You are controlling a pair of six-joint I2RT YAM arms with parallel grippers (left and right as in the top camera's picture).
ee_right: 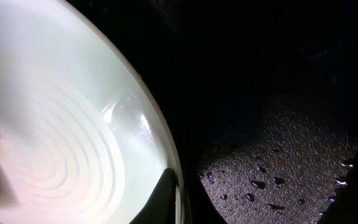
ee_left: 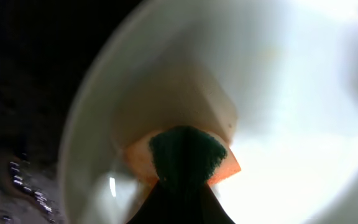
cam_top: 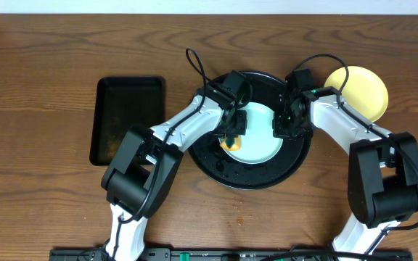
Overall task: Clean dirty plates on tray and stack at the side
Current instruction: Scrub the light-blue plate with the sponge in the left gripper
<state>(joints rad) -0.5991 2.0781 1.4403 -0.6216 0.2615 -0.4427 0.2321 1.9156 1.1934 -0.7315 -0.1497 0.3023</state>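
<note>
Scrubbing is proceeding — left jaws gripping sponge (ee_left: pixel 185 155), right jaws pinching the pale plate (cam_top: pixel 261 148). Yellow plate (cam_top: pixel 358 93) is already sitting aside.

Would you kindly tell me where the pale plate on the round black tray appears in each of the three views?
Overhead: the pale plate lies mid-frame on the round black tray.
Left wrist: it fills the centre and right, under the sponge.
Right wrist: it fills the left half; the right hand pinches its rim.
Shared landmark: the tray's wet black surface.
</note>
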